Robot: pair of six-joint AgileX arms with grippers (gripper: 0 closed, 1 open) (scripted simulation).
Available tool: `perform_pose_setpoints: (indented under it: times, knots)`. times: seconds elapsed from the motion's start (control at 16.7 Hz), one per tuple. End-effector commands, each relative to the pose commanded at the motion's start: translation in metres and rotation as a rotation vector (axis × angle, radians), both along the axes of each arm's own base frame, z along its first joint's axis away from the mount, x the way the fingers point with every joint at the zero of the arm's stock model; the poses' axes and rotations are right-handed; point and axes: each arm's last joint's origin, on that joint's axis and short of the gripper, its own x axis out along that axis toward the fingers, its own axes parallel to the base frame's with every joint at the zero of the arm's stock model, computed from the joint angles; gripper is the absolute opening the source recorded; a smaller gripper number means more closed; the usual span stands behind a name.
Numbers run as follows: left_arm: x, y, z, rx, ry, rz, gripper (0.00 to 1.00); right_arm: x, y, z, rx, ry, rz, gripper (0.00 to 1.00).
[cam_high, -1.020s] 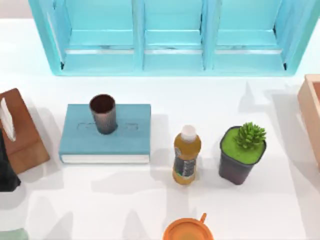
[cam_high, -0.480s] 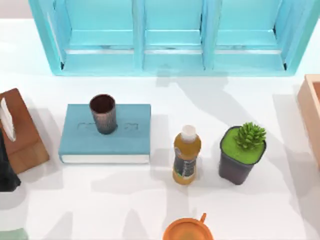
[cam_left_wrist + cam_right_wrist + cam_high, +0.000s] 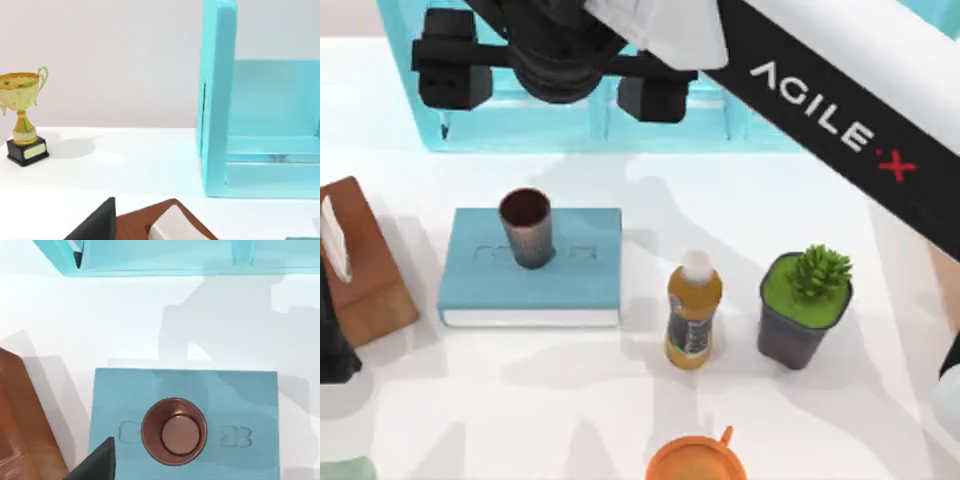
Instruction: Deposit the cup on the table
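Note:
The cup (image 3: 526,228), a dark mottled tumbler with a reddish-brown inside, stands upright on the teal-blue book (image 3: 565,285), left of the middle of the white table (image 3: 520,400). My right arm reaches in from the right, and its gripper (image 3: 552,80) hangs open high over the cabinet front, behind the cup. The right wrist view looks straight down into the cup (image 3: 174,432) on the book (image 3: 240,395), with one dark fingertip (image 3: 97,462) beside it. My left gripper (image 3: 332,345) is parked at the table's left edge, open, and one of its fingers (image 3: 97,222) shows in the left wrist view.
A juice bottle (image 3: 693,310) and a dark grey plant pot (image 3: 803,305) stand right of the book. An orange cup (image 3: 695,462) sits at the front edge. A brown tissue box (image 3: 360,265) lies left of the book. The turquoise cabinet (image 3: 770,125) lines the back. A gold trophy (image 3: 22,117) stands beyond.
My right arm has swung into the top view from the right, and its gripper is now over the cabinet behind the cup. Cup, book and the other objects have not moved.

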Motion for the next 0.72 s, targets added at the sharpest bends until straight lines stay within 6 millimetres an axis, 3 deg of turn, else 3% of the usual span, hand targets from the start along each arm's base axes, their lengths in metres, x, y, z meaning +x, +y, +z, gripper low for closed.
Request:
perform_pose_setpoints:
  times: [0.36,0.72]
  knots:
    - [0.0,0.0,0.0,0.0,0.0,0.0,1.0,-0.001,0.036,-0.068,-0.118,0.128,-0.037,1.0]
    - [0.0,0.0,0.0,0.0,0.0,0.0,1.0,0.0,0.038,-0.075,-0.13,0.141,-0.044,1.0]
